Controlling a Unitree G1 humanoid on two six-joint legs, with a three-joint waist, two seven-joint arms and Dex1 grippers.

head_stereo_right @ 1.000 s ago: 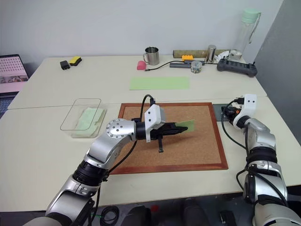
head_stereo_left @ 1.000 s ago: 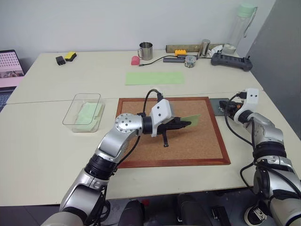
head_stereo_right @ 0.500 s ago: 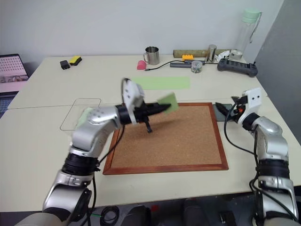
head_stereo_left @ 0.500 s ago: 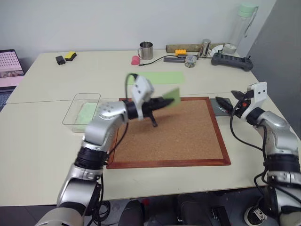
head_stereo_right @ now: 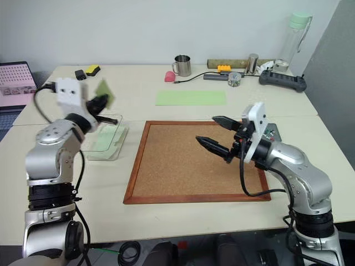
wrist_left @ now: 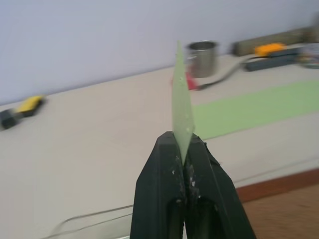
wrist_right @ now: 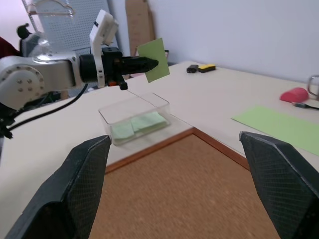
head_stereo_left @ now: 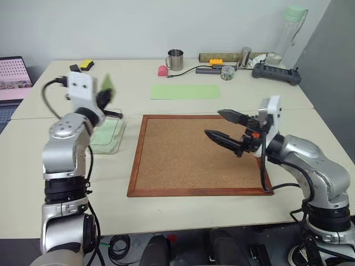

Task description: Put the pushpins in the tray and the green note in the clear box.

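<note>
Left gripper point(wrist_left: 183, 164), fingers pressed together on the middle of one edge of the green note point(wrist_left: 182, 94), holding it in the air over the clear box point(head_stereo_left: 105, 136). The edge pinch leaves part of the slip free beyond the fingertips, which should let it fall flat once released. The gripper lies roughly level, so the note stands on edge and upright; in the left wrist view it appears nearly edge-on, long axis rising toward 12 o'clock. In the left eye view the note point(head_stereo_left: 107, 84) sits at about 1 o'clock from the box, apart from it and above its far rim.

Box contents: pale-green slips already lying on the floor, so the drop appears to be the step in hand.

Right gripper point(head_stereo_left: 224, 126), fingers spread wide and empty, in the air over the cork board point(head_stereo_left: 183, 160), at 3 o'clock from the box and well apart from it. Still moving, having come up and in over the board.
</note>
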